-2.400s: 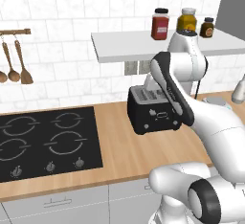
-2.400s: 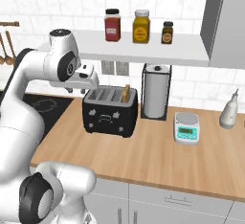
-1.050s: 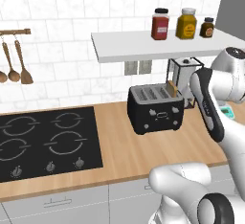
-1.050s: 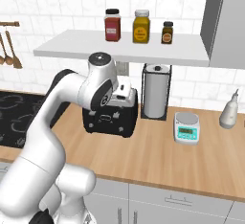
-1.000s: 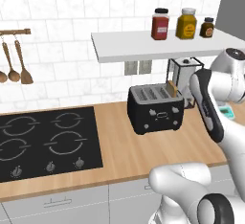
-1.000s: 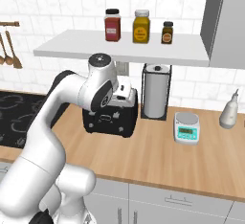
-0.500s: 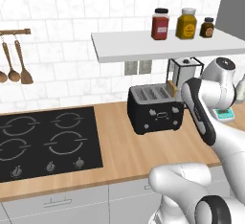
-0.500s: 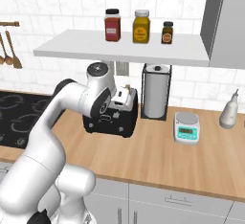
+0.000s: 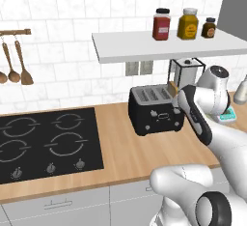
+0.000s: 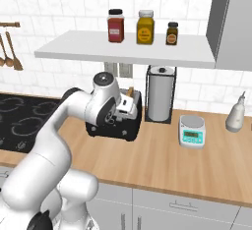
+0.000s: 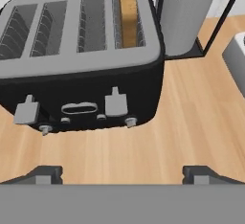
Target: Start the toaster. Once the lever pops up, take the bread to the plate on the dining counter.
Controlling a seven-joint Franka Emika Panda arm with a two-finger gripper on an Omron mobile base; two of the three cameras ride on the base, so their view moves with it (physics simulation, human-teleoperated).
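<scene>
- Arm has swung down and in since half a second ago; the hand now sits low, right in front of the toaster (image 9: 155,109) face, covering part of it in the right base view.
- Gripper (image 11: 122,173) spread wide, released, nothing between the fingertips (image 11: 44,172).
- Toaster on the wood counter (image 9: 120,148), unmoved; two grey levers (image 11: 116,102) on its front, small knobs below.
- Bread (image 11: 127,10) stands upright in the slot nearest the paper towel roll (image 10: 161,99), top poking out, same as before.
- Stove (image 9: 46,143) well to the toaster's left.
- Paper towel roll in a black wire holder just beside the toaster.
- Kitchen scale (image 10: 192,130) further right on the counter.
- Shelf (image 10: 128,47) above holds three jars (image 10: 144,27).
- Wooden spoons (image 9: 14,65) hang on the wall.
</scene>
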